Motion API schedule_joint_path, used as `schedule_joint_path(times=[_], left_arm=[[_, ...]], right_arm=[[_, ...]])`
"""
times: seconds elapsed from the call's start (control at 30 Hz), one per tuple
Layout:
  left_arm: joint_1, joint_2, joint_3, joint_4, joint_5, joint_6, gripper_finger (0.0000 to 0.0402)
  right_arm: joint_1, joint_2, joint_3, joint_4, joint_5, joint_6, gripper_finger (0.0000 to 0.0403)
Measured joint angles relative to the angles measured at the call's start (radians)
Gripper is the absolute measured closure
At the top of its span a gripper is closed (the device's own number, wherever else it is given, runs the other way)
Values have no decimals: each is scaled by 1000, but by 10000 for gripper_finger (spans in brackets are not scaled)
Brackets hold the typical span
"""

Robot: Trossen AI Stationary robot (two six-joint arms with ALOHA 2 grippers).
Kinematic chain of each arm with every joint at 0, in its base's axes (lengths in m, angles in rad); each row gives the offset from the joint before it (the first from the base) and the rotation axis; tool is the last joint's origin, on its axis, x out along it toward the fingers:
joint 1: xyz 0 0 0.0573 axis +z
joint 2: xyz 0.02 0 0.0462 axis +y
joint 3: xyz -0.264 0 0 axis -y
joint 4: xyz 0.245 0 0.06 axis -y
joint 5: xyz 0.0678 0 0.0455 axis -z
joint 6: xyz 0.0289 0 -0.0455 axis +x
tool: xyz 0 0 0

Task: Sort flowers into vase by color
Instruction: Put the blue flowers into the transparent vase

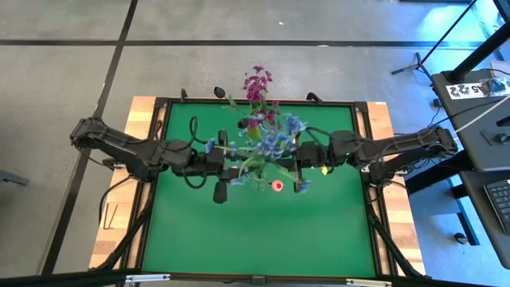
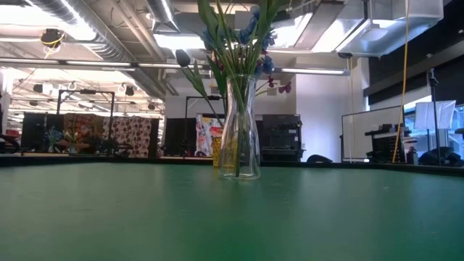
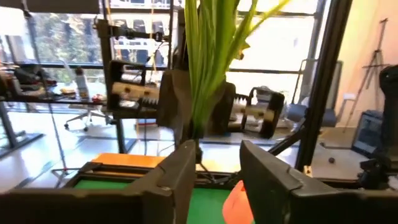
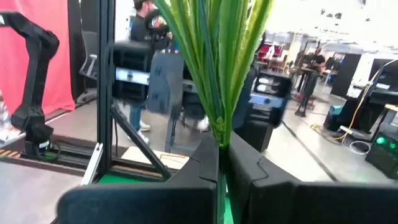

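A clear glass vase (image 2: 239, 138) stands mid-table on the green mat with green stems and blue blossoms in it. From above, a bunch of flowers spreads between both arms, with blue sprays (image 1: 275, 142) and magenta sprays (image 1: 256, 84). My right gripper (image 4: 222, 149) (image 1: 293, 159) is shut on a bundle of green stems. My left gripper (image 3: 217, 155) (image 1: 231, 163) faces it from the table's left. It is open, and the same stems (image 3: 205, 68) stand just past its fingertips. Both grippers are above the low view's frame. My right gripper pinches the bundle of green stems (image 4: 219, 127) between its two fingers. The fingers come in level from the table's right and lie across the stems. The stems stand upright and fan out above the fingers. The fingers hide what lies below them.
A small pink-red thing (image 1: 276, 185) shows beside the bunch, toward the near edge. A black frame (image 1: 159, 159) rims the green mat, which lies bare toward the near edge (image 1: 255, 239). Cables, a stand and a desk (image 1: 486, 143) are off the table's right side.
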Motion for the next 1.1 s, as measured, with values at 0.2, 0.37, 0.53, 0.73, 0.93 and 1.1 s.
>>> schedule_joint_path(times=[0.2,0.37,0.53,0.73,0.93,1.1], left_arm=[[-47,-28,0,-15,-93,39,251],[-84,-62,0,-66,-183,57,245],[-133,-112,0,-85,-267,90,245],[-168,-152,0,-158,-340,102,247],[-166,-177,-64,-202,-438,85,249],[-167,-226,-176,-86,-432,80,250]], right_arm=[[0,-74,0,-79,1,0,396],[0,-152,-60,-79,1,0,399],[0,-257,-188,13,36,0,399],[0,-349,-387,196,63,16,400],[0,-355,-553,412,65,26,399],[-20,-312,-639,566,64,50,399]])
